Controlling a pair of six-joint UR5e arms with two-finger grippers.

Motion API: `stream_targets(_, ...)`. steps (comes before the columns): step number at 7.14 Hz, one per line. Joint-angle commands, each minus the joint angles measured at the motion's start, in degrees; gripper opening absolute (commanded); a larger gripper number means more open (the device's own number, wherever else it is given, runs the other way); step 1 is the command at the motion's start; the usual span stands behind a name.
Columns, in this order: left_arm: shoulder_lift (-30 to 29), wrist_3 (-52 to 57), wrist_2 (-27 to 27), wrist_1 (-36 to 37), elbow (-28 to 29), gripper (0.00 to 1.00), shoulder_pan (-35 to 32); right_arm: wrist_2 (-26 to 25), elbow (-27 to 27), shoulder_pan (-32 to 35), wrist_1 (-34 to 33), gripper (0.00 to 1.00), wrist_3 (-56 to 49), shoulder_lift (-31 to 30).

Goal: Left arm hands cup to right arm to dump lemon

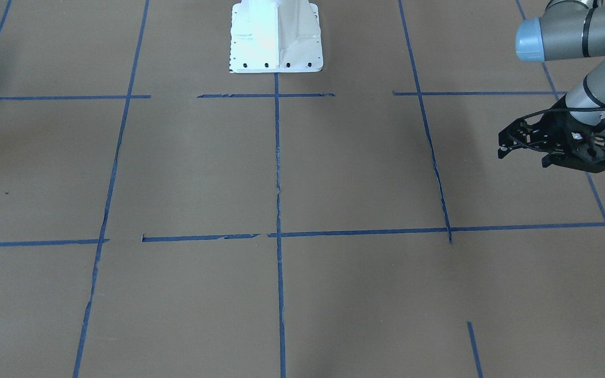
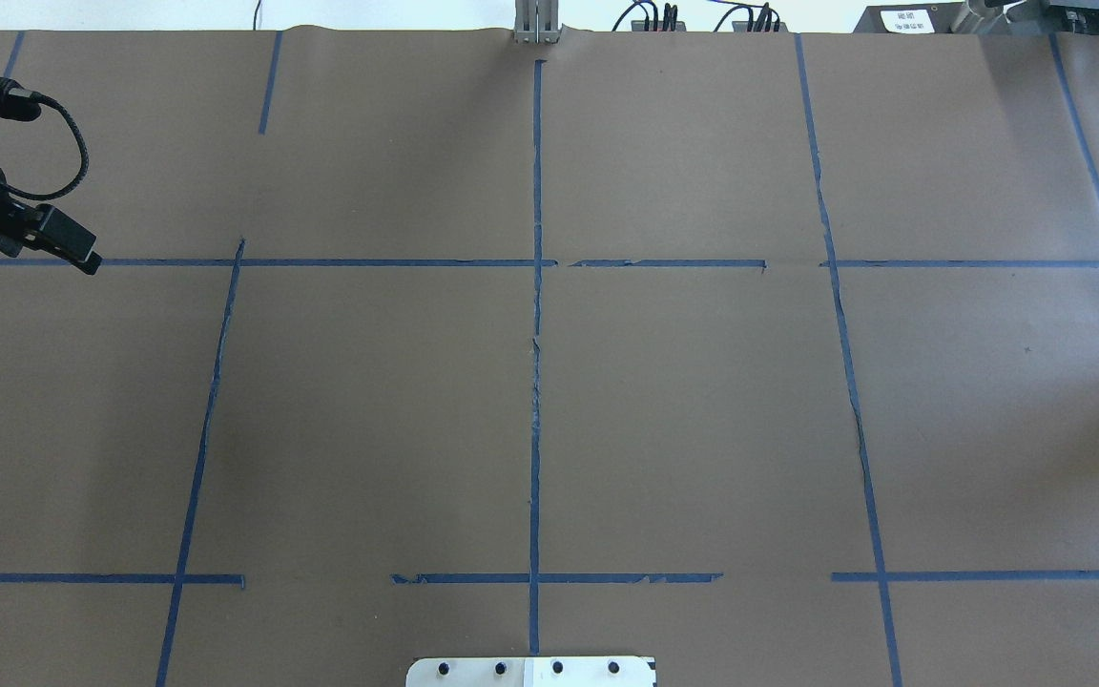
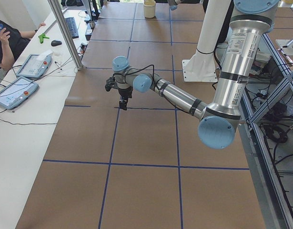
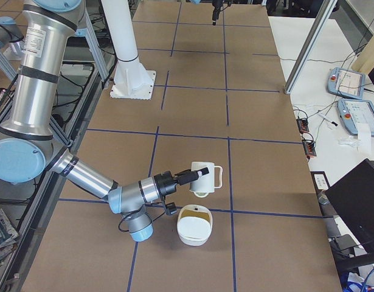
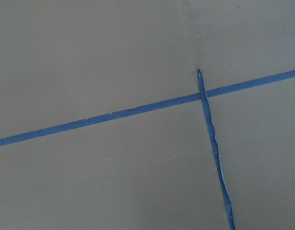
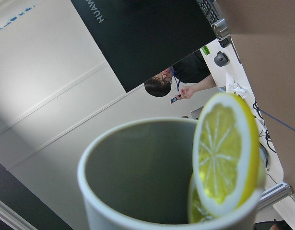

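Observation:
In the exterior right view the white cup [image 4: 206, 176] lies tipped on its side in the air at the tip of my right gripper [image 4: 193, 177], just above a white bowl [image 4: 194, 225]. I cannot tell from that view whether the gripper is shut. The right wrist view looks into the cup's grey mouth [image 6: 137, 177]. A yellow lemon slice [image 6: 224, 153] stands at its rim. My left gripper [image 1: 518, 152] hangs open and empty over the table's left end, and it also shows in the exterior left view [image 3: 118, 95].
The brown table carries a grid of blue tape [image 2: 536, 334]. The white robot base [image 1: 276, 37] stands at the table's middle rear. Side tables hold teach pendants [image 4: 357, 103] and a laptop [image 4: 360, 201]. An operator [image 3: 5, 38] sits by the left end.

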Motion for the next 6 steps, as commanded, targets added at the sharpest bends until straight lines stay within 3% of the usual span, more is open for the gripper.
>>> stream_targets(1, 0.0, 0.0, 0.0, 0.0, 0.0, 1.00, 0.0, -1.2, -0.5, 0.4, 0.7, 0.25, 7.8, 0.0)
stream_targets(6, 0.0, 0.0, 0.0, 0.1, 0.1, 1.00, 0.1, -0.6, 0.0, 0.5, 0.4, 0.25, 5.7, -0.2)
